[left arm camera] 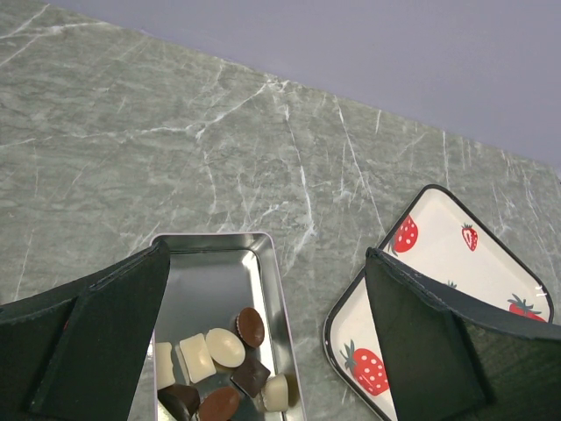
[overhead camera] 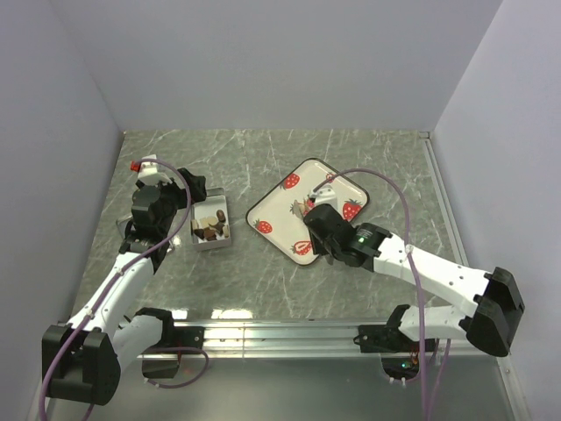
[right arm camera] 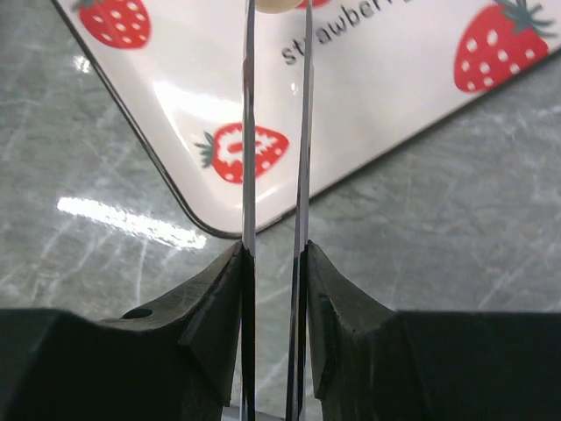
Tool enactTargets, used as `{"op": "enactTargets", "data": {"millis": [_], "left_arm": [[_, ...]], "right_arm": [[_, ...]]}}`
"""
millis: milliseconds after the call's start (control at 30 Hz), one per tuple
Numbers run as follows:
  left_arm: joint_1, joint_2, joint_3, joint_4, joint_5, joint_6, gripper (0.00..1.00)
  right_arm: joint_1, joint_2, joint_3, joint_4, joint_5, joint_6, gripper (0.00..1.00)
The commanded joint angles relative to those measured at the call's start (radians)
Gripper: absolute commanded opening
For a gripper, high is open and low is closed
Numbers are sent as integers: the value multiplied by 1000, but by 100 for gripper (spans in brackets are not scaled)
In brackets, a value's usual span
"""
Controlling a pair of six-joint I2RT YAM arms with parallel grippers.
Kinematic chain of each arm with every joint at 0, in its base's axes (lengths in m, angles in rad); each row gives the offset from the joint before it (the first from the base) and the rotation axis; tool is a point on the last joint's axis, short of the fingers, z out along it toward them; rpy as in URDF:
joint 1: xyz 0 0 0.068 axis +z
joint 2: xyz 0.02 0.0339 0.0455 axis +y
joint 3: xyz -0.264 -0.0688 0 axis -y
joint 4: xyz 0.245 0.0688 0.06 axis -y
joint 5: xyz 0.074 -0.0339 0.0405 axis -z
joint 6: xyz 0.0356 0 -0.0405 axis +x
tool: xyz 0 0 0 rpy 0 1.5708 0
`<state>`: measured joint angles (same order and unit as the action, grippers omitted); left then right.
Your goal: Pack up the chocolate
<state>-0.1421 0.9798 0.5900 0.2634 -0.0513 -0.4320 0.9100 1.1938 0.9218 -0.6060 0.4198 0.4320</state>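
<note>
Several pieces of chocolate (left arm camera: 226, 347), dark brown and cream, lie in the near end of an open silver tin (left arm camera: 206, 281). My left gripper (left arm camera: 267, 254) hangs open over the tin, its fingers wide apart with nothing between them. In the top view it (overhead camera: 188, 189) sits at the tin's (overhead camera: 213, 246) far left corner. My right gripper (right arm camera: 277, 17) reaches over the strawberry-printed tray (right arm camera: 377, 96). Its two thin metal blades stand close together, pinching a cream chocolate (right arm camera: 277, 5) at the view's top edge. In the top view the right gripper (overhead camera: 323, 195) is over the tray's middle.
The white tray (overhead camera: 282, 206) lies right of the tin on the grey marbled table (overhead camera: 263, 158). Grey walls enclose the table at the back and both sides. A metal rail (overhead camera: 280, 333) runs along the near edge between the arm bases.
</note>
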Motion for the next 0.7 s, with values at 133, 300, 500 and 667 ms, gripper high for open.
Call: {"op": "enactTargets", "data": {"millis": [133, 300, 500, 667], "left_arm": [[-5, 7, 31, 30, 4, 3, 99], [-5, 7, 31, 33, 4, 4, 99], [-5, 5, 33, 30, 4, 3, 99], [-7, 0, 30, 30, -1, 3, 99]], "right_arm": [[-10, 61, 95, 166, -47, -65, 33], [3, 99, 143, 209, -78, -99, 32], [85, 191, 251, 210, -98, -147, 32], [144, 308, 362, 184, -119, -179, 32]]}}
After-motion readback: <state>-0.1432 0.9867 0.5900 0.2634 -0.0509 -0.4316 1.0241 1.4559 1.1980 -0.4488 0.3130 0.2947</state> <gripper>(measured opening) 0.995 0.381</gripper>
